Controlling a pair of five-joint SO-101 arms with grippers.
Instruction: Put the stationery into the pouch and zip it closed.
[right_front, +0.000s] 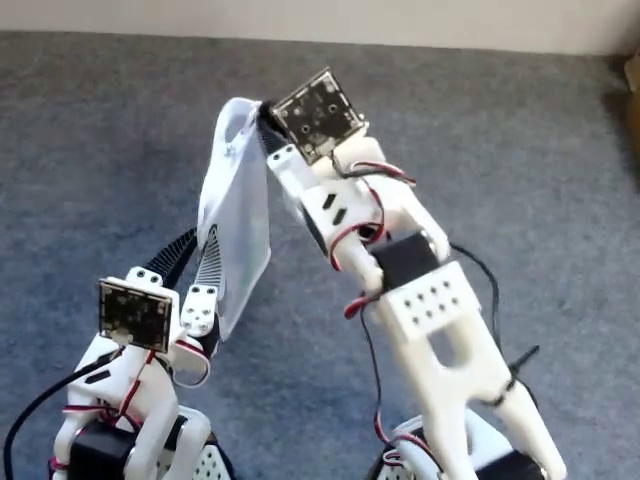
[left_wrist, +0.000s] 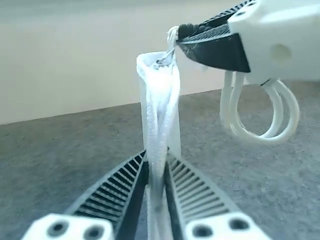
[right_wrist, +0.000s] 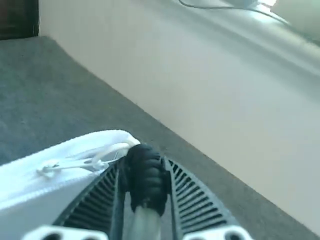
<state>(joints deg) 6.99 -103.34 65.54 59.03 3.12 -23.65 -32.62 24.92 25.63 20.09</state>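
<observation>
1. The white pouch (right_front: 238, 200) hangs upright above the grey carpet (right_front: 100, 150), upper centre-left in the high view.
2. The left claw (left_wrist: 157, 162) is clamped on its lower end; the right claw (right_front: 264, 115) pinches the pull cord (right_wrist: 85, 161) at its top.
3. To zip well, I judge: keep the pouch taut and draw the cord straight along the zip, without twisting.

Left hand (right_front: 208, 262) clamped on the near end of the pouch (right_front: 238, 200), right hand (right_front: 265, 120) pinching the pull cord at its far top corner, right arm (right_front: 430, 300) extended long, left arm (right_front: 130, 400) folded short.
</observation>
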